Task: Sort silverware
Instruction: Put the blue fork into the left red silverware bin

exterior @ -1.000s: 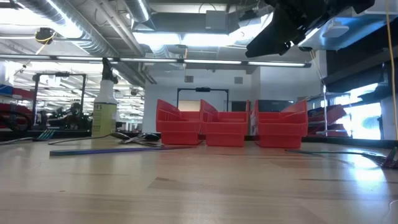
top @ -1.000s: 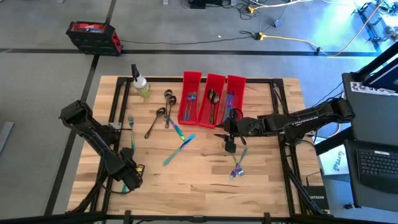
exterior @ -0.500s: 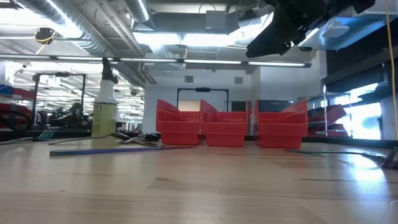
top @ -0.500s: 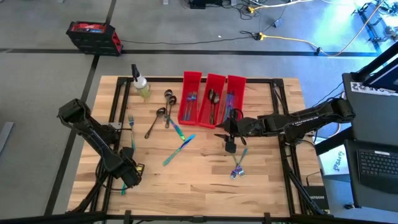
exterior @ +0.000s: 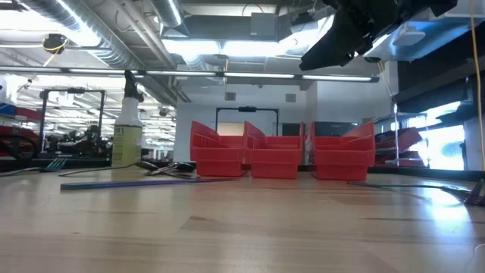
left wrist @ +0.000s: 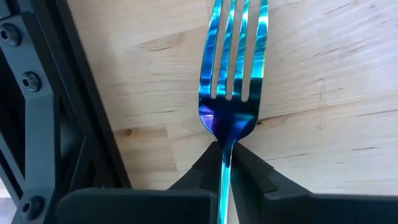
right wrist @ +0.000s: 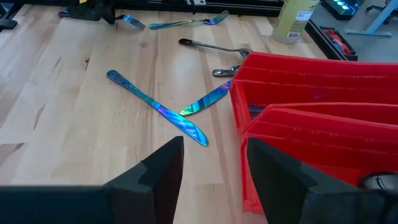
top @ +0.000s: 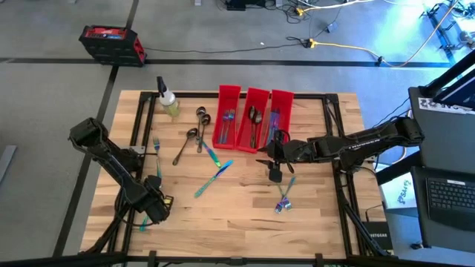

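Iridescent fork: a thin blue-teal metal fork (left wrist: 231, 93) lies flat on the pale wooden counter (top: 237, 215) near its front left edge, tines pointing away from the wrist.
Left gripper: the left gripper (left wrist: 225, 163) is closed tight on the fork's narrow handle just behind the head; both dark fingertips (left wrist: 202, 167) press the handle from either side, low at the counter.
Right gripper: the right gripper (right wrist: 211, 163) hangs partly open and holds nothing, above the counter just in front of the three long red plastic bins (top: 254, 115).
Other silverware: two iridescent knives (right wrist: 163, 114) lie mid-counter, well apart from both grippers; more pieces lie near the bins and inside them.
Spray bottle: a small bottle of yellowish liquid (top: 168, 100) stands at the far left.
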{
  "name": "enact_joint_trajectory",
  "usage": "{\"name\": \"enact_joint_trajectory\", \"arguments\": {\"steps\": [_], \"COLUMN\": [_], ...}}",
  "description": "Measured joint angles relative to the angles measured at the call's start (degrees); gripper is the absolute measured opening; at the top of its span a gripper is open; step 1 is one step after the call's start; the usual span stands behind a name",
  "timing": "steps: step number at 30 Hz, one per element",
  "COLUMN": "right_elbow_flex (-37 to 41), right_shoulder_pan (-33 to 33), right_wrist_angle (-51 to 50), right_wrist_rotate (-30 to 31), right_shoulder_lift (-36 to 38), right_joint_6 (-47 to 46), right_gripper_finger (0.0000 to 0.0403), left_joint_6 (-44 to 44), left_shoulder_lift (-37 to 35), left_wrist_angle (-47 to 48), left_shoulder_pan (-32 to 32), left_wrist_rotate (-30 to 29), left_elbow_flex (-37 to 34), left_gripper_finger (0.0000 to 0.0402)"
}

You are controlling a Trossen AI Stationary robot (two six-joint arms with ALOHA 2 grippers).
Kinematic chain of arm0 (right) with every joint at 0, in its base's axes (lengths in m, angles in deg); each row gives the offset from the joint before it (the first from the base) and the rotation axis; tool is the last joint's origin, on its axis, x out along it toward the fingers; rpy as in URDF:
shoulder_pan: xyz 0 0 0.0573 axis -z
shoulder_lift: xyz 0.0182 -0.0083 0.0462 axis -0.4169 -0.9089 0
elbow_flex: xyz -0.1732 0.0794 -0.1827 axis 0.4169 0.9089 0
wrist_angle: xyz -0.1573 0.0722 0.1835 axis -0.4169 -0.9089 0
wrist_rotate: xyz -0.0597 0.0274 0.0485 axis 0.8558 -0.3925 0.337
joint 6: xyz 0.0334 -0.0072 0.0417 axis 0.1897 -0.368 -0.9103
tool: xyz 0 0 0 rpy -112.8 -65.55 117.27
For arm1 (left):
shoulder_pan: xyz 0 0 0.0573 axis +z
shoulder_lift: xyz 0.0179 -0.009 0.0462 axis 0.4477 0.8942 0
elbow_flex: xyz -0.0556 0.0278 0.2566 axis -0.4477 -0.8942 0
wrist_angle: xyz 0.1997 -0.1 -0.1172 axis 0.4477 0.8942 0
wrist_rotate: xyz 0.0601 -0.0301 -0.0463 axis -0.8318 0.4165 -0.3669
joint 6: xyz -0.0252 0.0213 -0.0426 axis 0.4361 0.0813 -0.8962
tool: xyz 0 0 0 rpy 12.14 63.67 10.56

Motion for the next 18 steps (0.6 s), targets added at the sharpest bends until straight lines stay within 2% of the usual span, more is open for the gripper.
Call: {"name": "enact_joint_trajectory", "arguments": {"steps": [6,10,15,18], "right_elbow_flex": [0.00,0.00,0.00,0.02], "right_shoulder_pan": [0.00,0.06,2.25,3.39], "right_wrist_angle": [0.48,1.76,6.69,10.84], "right_wrist_rotate": [0.02,0.02,-2.46,-6.63], "right_shoulder_lift": [0.15,1.38,2.58,2.58], "right_joint_6": [0.19,1.57,0.99,-0.61], "right_gripper_finger": [0.0163,0.0163,0.0163,0.0163], "left_joint_6": [1.38,2.41,3.07,3.88], "left_shoulder_lift": [-0.41,-3.84,-8.28,-11.14], "left_wrist_angle": [0.25,-1.64,-0.09,0.40], "left_shoulder_pan": [0.68,2.30,3.38,3.39], "left_wrist_rotate": [-0.18,-3.54,-14.08,-27.68], "left_elbow_flex": [1.22,4.60,9.28,12.22], "left_gripper_finger": [0.0002,0.0001,0.0001,0.0000]}}
